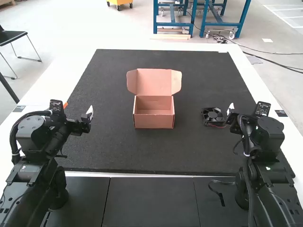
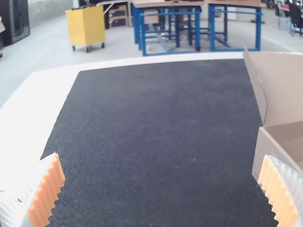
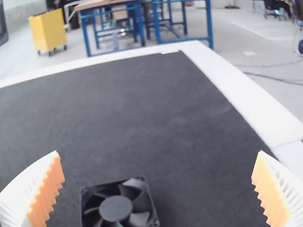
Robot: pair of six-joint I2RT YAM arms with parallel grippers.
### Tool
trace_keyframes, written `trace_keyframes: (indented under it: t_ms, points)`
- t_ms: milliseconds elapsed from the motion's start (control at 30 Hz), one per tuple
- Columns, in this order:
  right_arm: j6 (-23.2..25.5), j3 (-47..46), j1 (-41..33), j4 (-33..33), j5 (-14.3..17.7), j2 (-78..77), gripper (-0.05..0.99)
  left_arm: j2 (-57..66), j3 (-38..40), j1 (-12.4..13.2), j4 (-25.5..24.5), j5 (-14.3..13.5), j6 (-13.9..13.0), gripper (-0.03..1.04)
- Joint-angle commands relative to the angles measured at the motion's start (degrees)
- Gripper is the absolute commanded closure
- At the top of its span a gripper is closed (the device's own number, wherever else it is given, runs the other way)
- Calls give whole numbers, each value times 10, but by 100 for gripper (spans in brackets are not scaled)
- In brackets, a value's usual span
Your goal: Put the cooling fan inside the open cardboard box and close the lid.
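We see a black fan (image 3: 118, 208) just ahead of the right jaws, a plain tan box (image 1: 154, 111) beside the left jaws, a black mat (image 1: 118, 146) (finely speckled grey) on a white table (image 1: 251, 61), and white ribbed fingers (image 3: 14, 201) with orange sawtooth pads (image 2: 47, 191).

From above and behind we overlook the bench (image 1: 260, 90); wrist cameras sit low behind the left hand (image 2: 160, 157) and right hand (image 3: 157, 156), facing forward over the shared mat (image 1: 118, 142).
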State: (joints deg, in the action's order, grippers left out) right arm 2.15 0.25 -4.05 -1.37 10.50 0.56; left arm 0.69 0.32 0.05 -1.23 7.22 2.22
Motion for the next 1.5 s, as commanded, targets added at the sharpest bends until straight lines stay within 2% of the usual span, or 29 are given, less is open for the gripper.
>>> trace_keyframes:
  t_ms: [0, 333, 400, 433, 533, 633, 800, 867, 933, 1133, 1333, 1467]
  points:
    - [4, -3, -3, -5, -2, -6, 2, -8, -3, 4, 4, -8, 5, 4]
    - [7, -3, -3, -5, -2, -6, 2, -8, -3, 4, 6, -8, 7, 4]
    - [16, -3, -3, -18, -1, -6, 2, -8, -3, 4, 25, -8, 36, 4]
    - [16, -3, -3, -24, -1, -6, 2, -8, -3, 4, 34, -8, 39, 4]
    - [17, -3, -3, -28, -3, -6, 2, -8, -3, 6, 49, -15, 39, 4]
    - [17, -3, -1, -60, -5, -6, 2, -8, -4, 9, 68, -25, 42, 4]
    - [18, -3, 6, -61, -5, -6, 2, -7, 6, 14, 91, -27, 50, 4]
    - [18, -3, 10, -85, -5, -6, 2, -2, 16, 14, 98, -28, 50, 4]
    - [18, 9, 14, -124, -11, -4, 2, 5, 36, 14, 98, -33, 50, 4]
    - [18, 55, 17, -128, -18, 45, 2, 89, 94, 14, 104, -34, 50, 4]
    - [28, 164, 17, -130, -6, 200, 2, 237, 207, 15, 87, -32, 51, 4]
    - [44, 292, 18, -65, 7, 332, 2, 346, 302, 15, 30, -31, 56, 4]
